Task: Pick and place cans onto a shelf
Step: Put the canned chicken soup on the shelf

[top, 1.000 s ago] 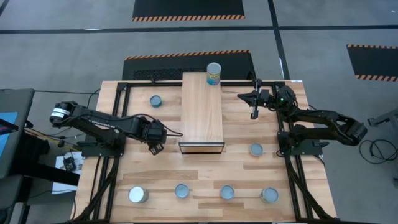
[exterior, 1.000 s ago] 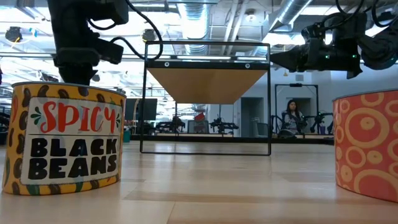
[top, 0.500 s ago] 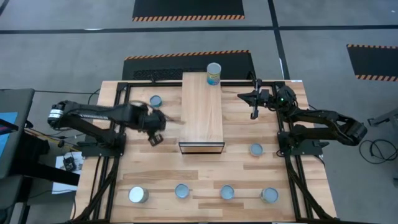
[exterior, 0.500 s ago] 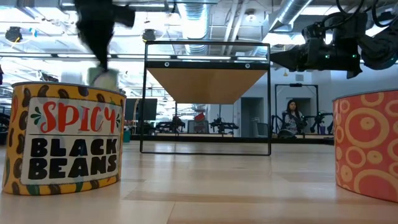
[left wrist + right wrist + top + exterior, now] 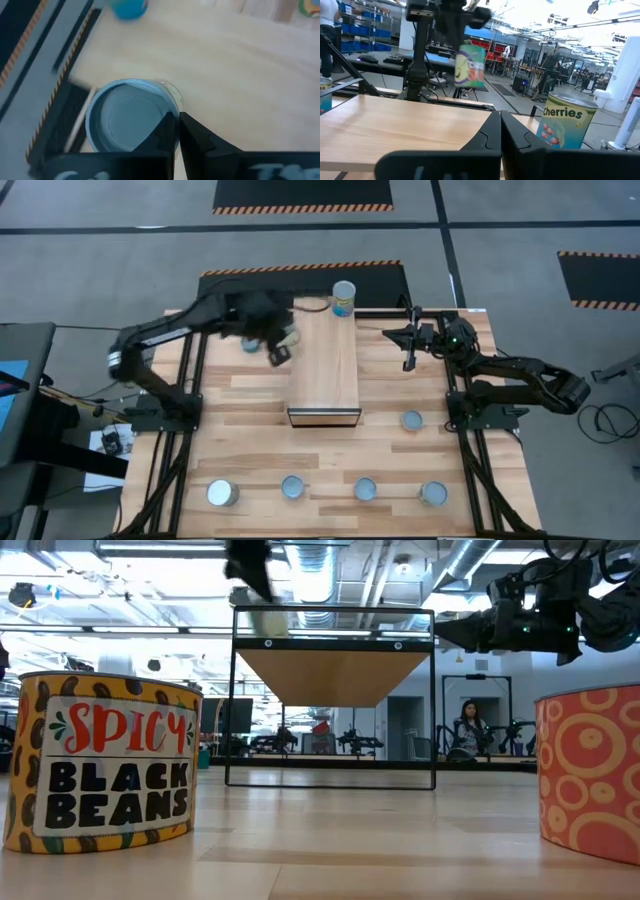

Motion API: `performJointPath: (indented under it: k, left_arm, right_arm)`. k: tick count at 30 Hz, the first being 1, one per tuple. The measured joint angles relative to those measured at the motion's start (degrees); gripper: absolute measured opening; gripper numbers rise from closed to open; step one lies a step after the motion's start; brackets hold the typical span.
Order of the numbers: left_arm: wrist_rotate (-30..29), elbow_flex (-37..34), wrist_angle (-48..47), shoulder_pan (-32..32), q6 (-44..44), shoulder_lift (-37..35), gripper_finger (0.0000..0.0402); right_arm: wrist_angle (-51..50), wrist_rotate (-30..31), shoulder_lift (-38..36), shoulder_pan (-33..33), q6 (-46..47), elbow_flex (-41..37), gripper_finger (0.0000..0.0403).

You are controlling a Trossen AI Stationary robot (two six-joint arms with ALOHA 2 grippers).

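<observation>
My left gripper is raised beside the left edge of the shelf, near its far end, and is shut on a can with a pale labelled side. In the left wrist view the can's round blue-grey top faces the camera. A "Cherries" can stands upright on the shelf's far end. My right gripper waits, shut and holding nothing, above the table right of the shelf's far end. My left gripper pinches the can's rim at one side. One finger lies over the round top and the other outside the wall. The fingers slant down from above. The can hangs tilted below them, lifted clear of table and shelf.
One can stands on the table under the left arm and another right of the shelf. Several more line the near edge; two fill the low view's sides. A person sits in the room beyond.
My left gripper has risen from the table beside the shelf's near left corner. It has swung toward the far edge and up alongside the shelf, turning as it went. The can has come up with it, lifted clear of the table.
</observation>
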Motion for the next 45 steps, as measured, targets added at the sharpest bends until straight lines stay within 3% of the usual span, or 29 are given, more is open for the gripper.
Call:
performJointPath:
  k: [7,17,37,45]
  left_arm:
    - [3.5,17.2,-0.3,1.2,9.5,16.6,0.0000]
    - [4.6,29.4,0.2,1.2,12.9,29.8,0.0000]
    - [6.1,29.9,4.5,2.5,11.0,31.1,0.0011]
    - [4.4,29.9,6.2,2.4,11.0,31.1,0.0042]
  right_arm:
    - [0.0,0.0,0.0,0.0,0.0,0.0,0.0010]
    - [0.1,0.0,0.0,0.0,-0.2,0.0,0.0010]
    - [1.1,-0.1,0.0,0.2,0.0,0.0,0.0010]
    - [1.1,-0.1,0.0,0.2,0.0,0.0,0.0010]
